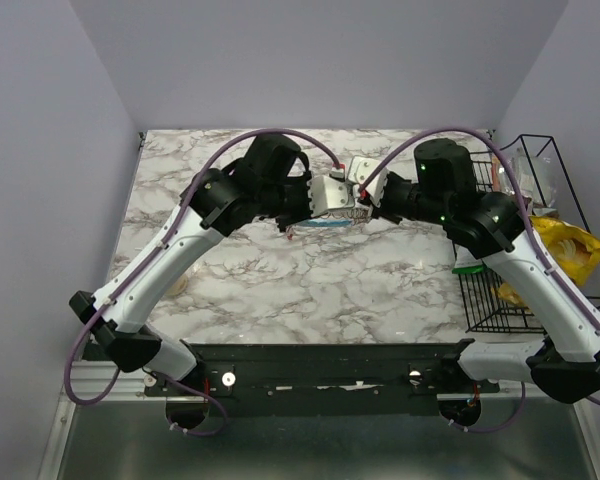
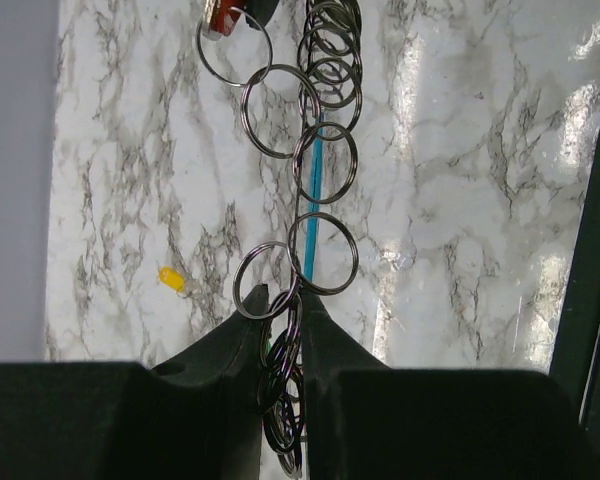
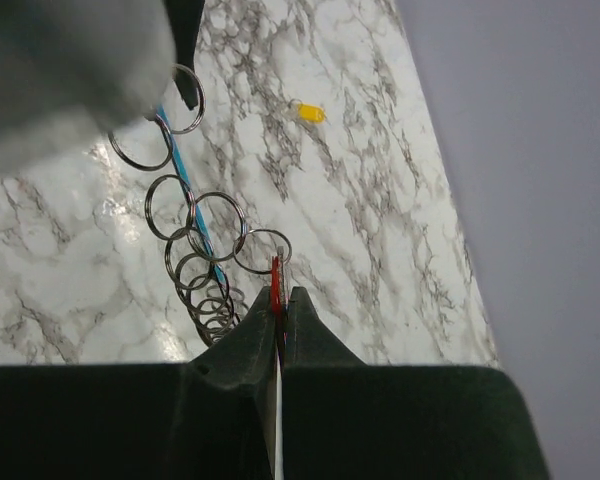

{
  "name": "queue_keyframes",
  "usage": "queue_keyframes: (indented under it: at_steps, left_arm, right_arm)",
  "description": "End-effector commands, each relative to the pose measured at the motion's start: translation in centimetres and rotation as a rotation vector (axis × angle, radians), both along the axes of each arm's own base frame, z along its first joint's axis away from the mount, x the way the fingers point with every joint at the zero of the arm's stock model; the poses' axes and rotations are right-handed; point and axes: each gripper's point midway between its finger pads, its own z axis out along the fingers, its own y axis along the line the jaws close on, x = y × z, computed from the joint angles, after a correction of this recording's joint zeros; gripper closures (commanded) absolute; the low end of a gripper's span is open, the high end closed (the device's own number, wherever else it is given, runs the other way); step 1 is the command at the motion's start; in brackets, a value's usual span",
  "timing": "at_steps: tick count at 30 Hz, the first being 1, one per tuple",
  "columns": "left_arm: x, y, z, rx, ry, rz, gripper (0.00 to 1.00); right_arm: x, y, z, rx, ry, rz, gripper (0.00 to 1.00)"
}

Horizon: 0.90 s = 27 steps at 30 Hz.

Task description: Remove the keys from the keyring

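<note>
The keyring (image 2: pixel 315 190) is a thin blue loop strung with several small metal split rings, held up above the marble table between both grippers. My left gripper (image 2: pixel 280 292) is shut on a bunch of those rings at one end of the keyring (image 1: pixel 325 226). My right gripper (image 3: pixel 280 292) is shut on a red key (image 3: pixel 276 275) that hangs from one split ring of the keyring (image 3: pixel 185 180). In the left wrist view the red key (image 2: pixel 220 18) shows at the top edge. A yellow key (image 2: pixel 172 279) lies loose on the table, also seen in the right wrist view as the yellow key (image 3: pixel 310 113).
A black wire basket (image 1: pixel 570 165) stands off the table's right edge and holds snack packs, among them a yellow bag (image 1: pixel 570 250). Both arms meet over the middle back of the marble table (image 1: pixel 280 290). Purple cables loop above the arms.
</note>
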Motion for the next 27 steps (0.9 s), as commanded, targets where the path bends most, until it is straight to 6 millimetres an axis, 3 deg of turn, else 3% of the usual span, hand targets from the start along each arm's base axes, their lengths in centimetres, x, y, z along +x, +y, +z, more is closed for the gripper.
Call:
queue_keyframes:
  at_steps: [1, 3, 4, 10, 15, 19, 27]
  left_arm:
    - [-2.4, 2.8, -3.7, 0.220, 0.201, 0.023, 0.95]
    - [-3.0, 2.0, -3.3, 0.161, 0.220, -0.019, 0.85]
    - [-3.1, 1.6, -2.9, 0.126, 0.216, -0.038, 0.74]
    - [-2.9, 0.8, 1.0, -0.079, 0.133, -0.106, 0.40]
    - [-2.8, 0.5, 4.0, -0.177, 0.108, -0.156, 0.35]
    - [-1.6, 0.0, 6.2, -0.221, 0.049, -0.130, 0.32]
    - [1.4, -1.9, 8.2, -0.287, -0.014, -0.090, 0.32]
  right_arm:
    - [3.1, -1.8, 5.5, 0.049, -0.196, -0.157, 0.99]
    - [3.3, -1.7, 7.0, 0.091, -0.207, -0.175, 0.99]
    - [3.4, -1.6, 7.4, 0.103, -0.211, -0.183, 0.99]
    - [3.2, -1.5, 8.0, 0.129, -0.199, -0.182, 0.99]
    - [2.5, -1.4, 7.7, 0.130, -0.181, -0.159, 0.99]
    - [2.0, -1.5, 6.9, 0.107, -0.172, -0.134, 0.99]
    - [1.1, -1.2, 6.7, 0.106, -0.159, -0.088, 0.99]
